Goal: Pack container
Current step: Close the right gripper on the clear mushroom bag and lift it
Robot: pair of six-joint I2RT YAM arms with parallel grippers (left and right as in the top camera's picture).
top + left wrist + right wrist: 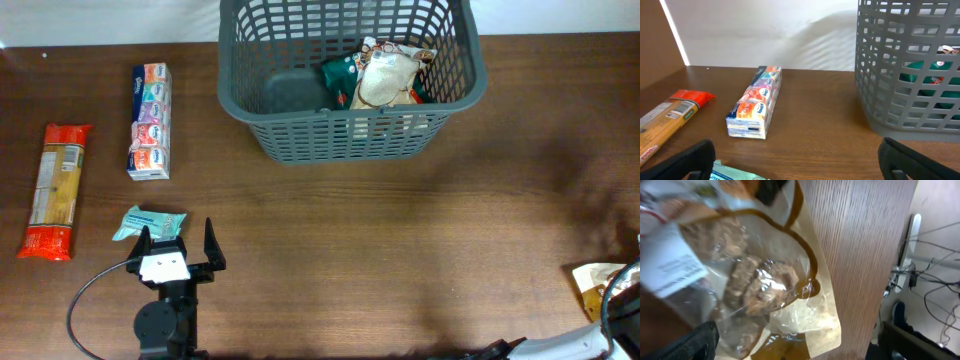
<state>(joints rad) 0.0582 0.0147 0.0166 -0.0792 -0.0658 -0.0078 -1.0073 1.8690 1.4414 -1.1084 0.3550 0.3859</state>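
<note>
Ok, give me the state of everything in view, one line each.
Basket: upright, partly filled.
Green packet: inside the basket.
Beige bag: inside the basket, beside the green packet.
Pasta packet: flat on the table, unpacked.
Colourful box: flat on the table, unpacked.
Teal packet: on the table, at the left claw's tips.
Snack bag: on the table, under the right claw.
Left claw: open, empty.
Right claw: open, empty.

No text, brand or number can be read; the long multicoloured pack near the table's far left corner carries round logos too small to make out; the white label on the clear biscuit bag is blurred; print on the packets in the dark grey lattice plastic basket is illegible.
</note>
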